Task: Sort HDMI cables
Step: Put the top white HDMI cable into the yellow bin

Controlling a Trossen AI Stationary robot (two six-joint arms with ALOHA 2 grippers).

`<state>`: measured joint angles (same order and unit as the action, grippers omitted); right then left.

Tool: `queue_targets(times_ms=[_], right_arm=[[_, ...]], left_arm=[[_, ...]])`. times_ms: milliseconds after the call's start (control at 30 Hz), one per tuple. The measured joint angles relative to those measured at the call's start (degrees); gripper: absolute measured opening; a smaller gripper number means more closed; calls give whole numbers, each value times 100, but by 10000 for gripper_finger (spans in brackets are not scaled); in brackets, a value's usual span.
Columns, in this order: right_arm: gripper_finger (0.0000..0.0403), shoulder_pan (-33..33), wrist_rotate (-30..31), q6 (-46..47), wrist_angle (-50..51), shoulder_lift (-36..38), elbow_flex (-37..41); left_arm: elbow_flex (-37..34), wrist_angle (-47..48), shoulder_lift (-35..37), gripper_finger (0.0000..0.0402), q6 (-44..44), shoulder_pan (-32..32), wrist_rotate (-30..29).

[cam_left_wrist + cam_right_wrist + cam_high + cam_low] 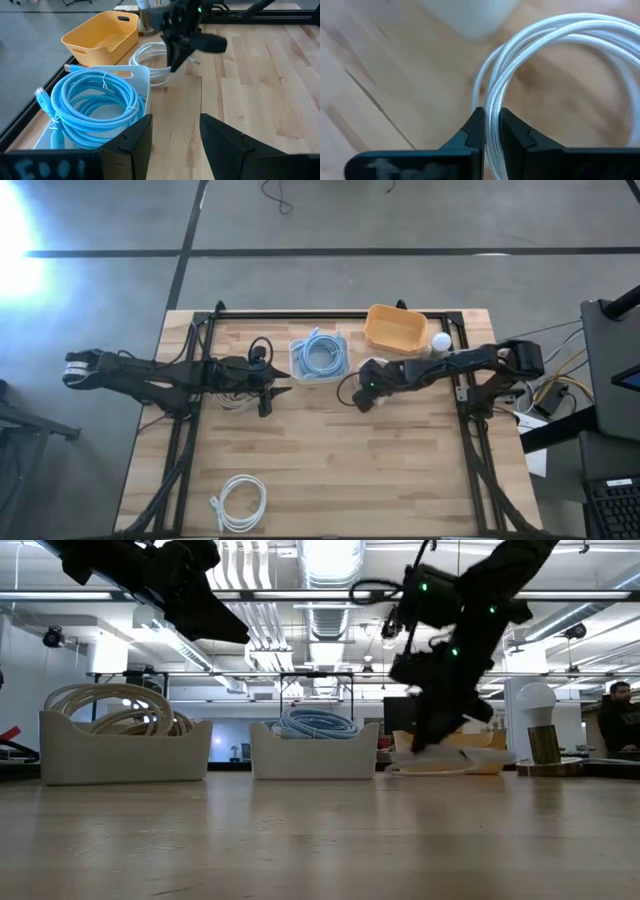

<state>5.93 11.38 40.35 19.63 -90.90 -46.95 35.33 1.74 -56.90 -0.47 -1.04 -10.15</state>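
The right gripper (491,125) pinches the strands of a white HDMI cable coil (555,60) between nearly closed jaws, low over the wooden tabletop (400,470) just beside a white bin (320,375) holding a light blue HDMI cable coil (320,352). In the left wrist view that white coil (150,62) lies on the boards between the bin's corner and a yellow tub (100,32), with the right gripper (176,60) standing on its rim.

The left gripper (175,145) hovers above the tabletop on the bin's other side, jaws parted and holding nothing; the high view places it (268,395) just beside the blue coil's bin. Beneath the left arm, the low view shows a second white bin (125,745) holding beige HDMI cable coils (115,705).

Another white HDMI cable coil (240,502) lies alone near the tabletop's front edge, well apart from both arms. The middle and front right of the boards lie bare. A light bulb (441,340) stands by the yellow tub (396,328) at the far edge.
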Motion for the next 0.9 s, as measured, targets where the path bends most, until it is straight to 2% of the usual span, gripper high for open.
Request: queue_targets(times_ms=[100, 200, 367, 600, 767, 900], right_arm=[[30, -5, 144, -34, 110, 205, -169], [30, -9, 586, -122, 488, 446, -410], [30, -2, 1686, -174, 1312, 677, -843], [30, 145, 3599, -816, 1277, 683, -1146], [30, 510, 3889, -896, 1114, 459, -1024], [30, 848, 4397, -908, 808, 121, -806]], left_arm=[[0, 1, 0, 170, 0, 0, 0], [0, 2, 0, 170, -36, 0, 0], [0, -4, 0, 170, -51, 0, 1], [0, -33, 0, 170, -72, 0, 0], [0, -38, 0, 170, -170, 0, 2], [0, -67, 0, 170, -170, 0, 2]])
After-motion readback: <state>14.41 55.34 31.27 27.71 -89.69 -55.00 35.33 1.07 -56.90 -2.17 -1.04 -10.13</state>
